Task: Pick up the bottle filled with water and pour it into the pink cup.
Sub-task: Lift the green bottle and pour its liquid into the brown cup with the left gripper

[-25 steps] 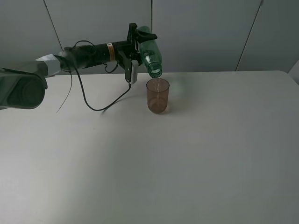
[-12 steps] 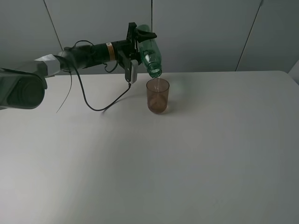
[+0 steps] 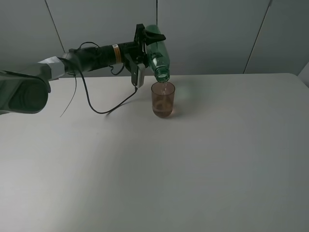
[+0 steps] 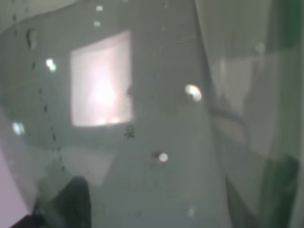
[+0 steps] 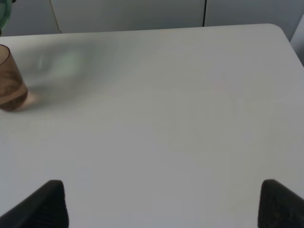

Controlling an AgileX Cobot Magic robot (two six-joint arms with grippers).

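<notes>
Two arms: only the left arm [image 3: 96, 55] shows in the high view, reaching over the far side of the table [image 3: 203, 164].
Pink cup [image 3: 163, 99]: upright on the table, partly filled; it sits at the edge of the right wrist view [image 5: 9, 80].
Bottle [image 3: 158, 54]: green, see-through, tipped steeply with its open neck down, mouth just above the cup's rim; its wet wall fills the left wrist view.
Water [image 3: 164, 88]: a faint thin stream falls from the mouth into the cup.
Left gripper [image 3: 146, 41]: clamped on the bottle's base end.
Right gripper [image 5: 164, 206]: fingers spread wide, holding nothing, well apart from the cup.
Cable [image 3: 104, 110]: black, loops from the left arm back to its gripper.
</notes>
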